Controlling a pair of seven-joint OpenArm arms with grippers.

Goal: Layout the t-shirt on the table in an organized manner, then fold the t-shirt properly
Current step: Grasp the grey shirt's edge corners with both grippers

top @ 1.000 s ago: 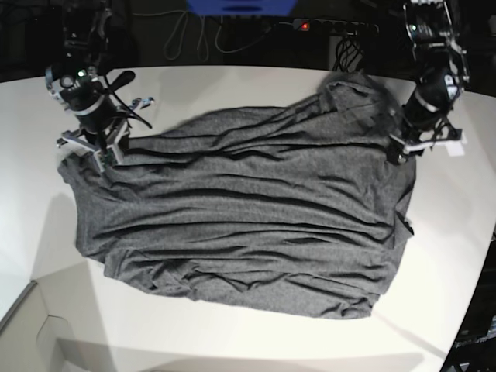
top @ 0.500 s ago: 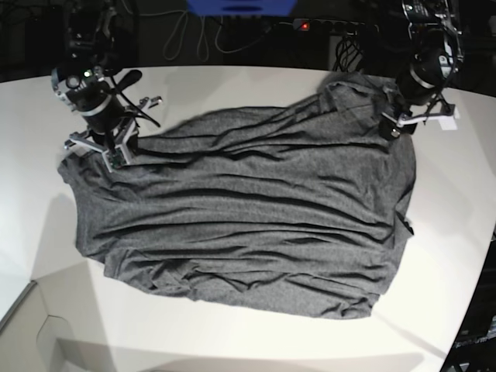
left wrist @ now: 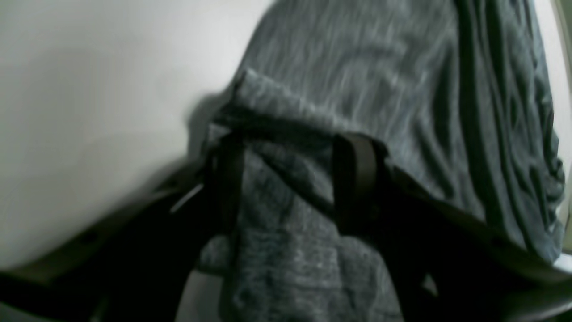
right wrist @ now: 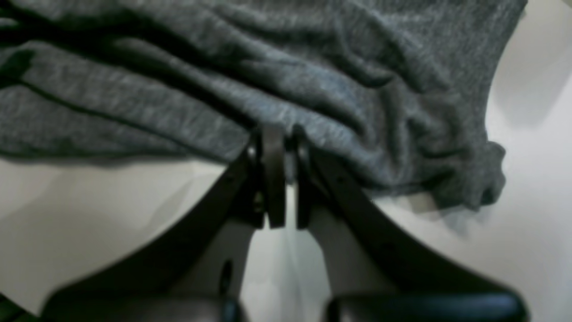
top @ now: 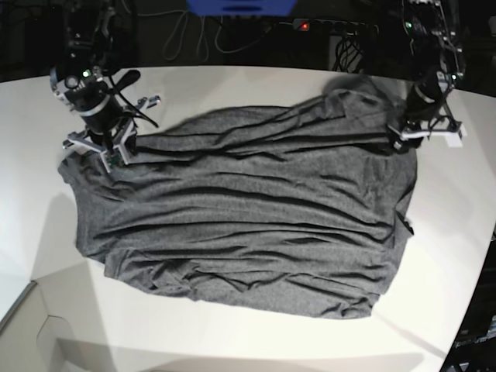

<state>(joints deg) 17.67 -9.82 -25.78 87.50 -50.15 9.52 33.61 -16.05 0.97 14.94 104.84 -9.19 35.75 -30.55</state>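
- Base view: white table (top: 232,341) with curved edge, dark background with cables behind the far edge. Spread over the table middle, the t-shirt (top: 248,225), dark grey, wrinkled, reaching from near the left edge toward the right edge. At the cloth's far left corner, the right gripper (top: 108,147), low on the fabric. At the cloth's far right corner, the left gripper (top: 415,136), also touching the fabric.
- Left wrist view: left gripper (left wrist: 290,179) with jaws apart, a bunched fold of the t-shirt (left wrist: 357,80) lying between the two dark fingers (left wrist: 353,179); cannot tell if really clamped. Bare table (left wrist: 89,112) beside the cloth.
- Right wrist view: right gripper (right wrist: 281,179) closed, fingers (right wrist: 272,170) almost together, pinching the edge of the t-shirt (right wrist: 223,89) just above the table (right wrist: 527,223).
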